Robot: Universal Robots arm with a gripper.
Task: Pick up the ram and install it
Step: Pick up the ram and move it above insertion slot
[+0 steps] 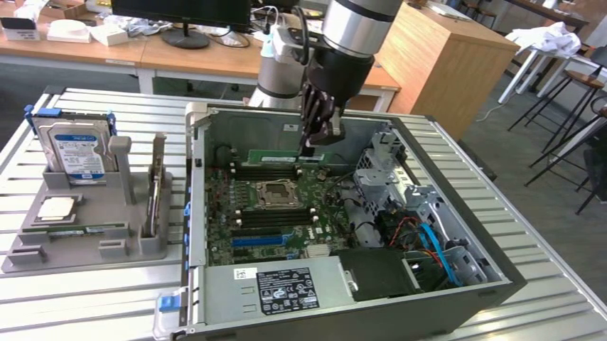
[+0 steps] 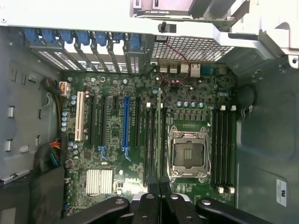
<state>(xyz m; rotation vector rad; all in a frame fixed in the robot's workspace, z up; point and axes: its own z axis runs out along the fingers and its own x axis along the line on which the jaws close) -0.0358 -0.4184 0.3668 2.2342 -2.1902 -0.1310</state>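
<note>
The ram (image 1: pixel 278 156) is a thin green stick. It hangs level over the middle of the motherboard (image 1: pixel 275 213) inside the open computer case (image 1: pixel 493 273). My gripper (image 1: pixel 319 144) is shut on its end nearest the exterior view's right. In the wrist view the ram (image 2: pixel 160 135) shows edge-on. It runs away from my gripper (image 2: pixel 160 198) along the black memory slots (image 2: pixel 152 140) beside the empty processor socket (image 2: pixel 188 154). The ram does not touch a slot yet.
A grey holder (image 1: pixel 90 241) stands at the exterior view's left. It carries a silver hard drive (image 1: pixel 76 150) and a square processor chip (image 1: pixel 57 207). Inside the case are a metal drive cage (image 1: pixel 384 170), the power supply (image 1: pixel 275 288) and blue cables (image 1: pixel 431 238).
</note>
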